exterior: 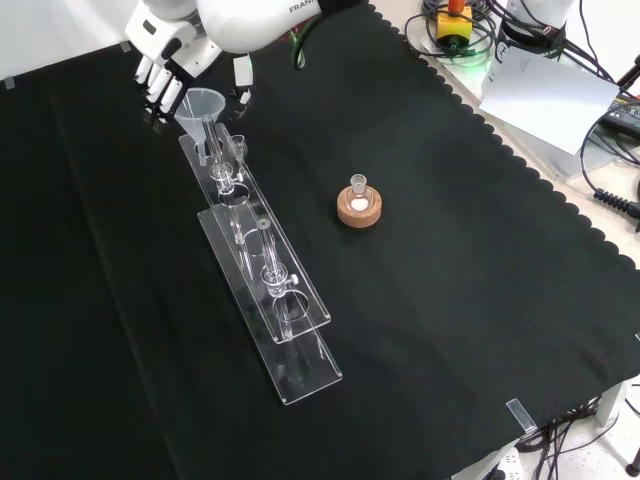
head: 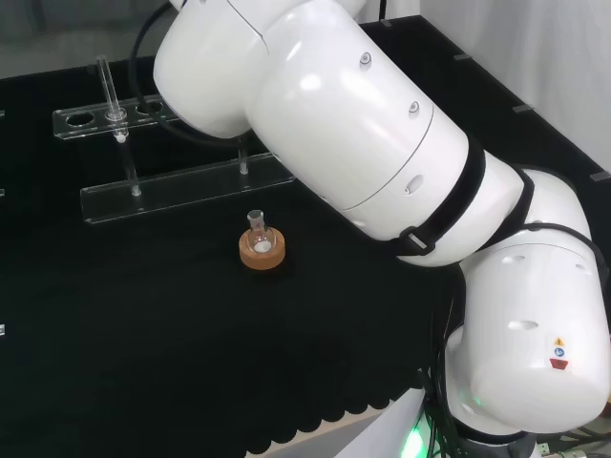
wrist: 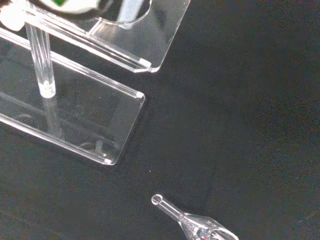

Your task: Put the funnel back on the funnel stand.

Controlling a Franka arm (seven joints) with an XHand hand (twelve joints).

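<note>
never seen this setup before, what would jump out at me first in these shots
In the head view, the arm's big white links fill the right side. In the front view, the hand sits at the top left beside a clear funnel at the far end of the clear funnel stand. A small flask stands mid-cloth in a cork ring.

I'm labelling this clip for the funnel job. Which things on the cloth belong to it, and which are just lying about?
Belongs to the job:
- funnel
- funnel stand
- hand, above the funnel

Just lying about:
- small flask on its cork ring
- glass piece lying on the cloth
</note>
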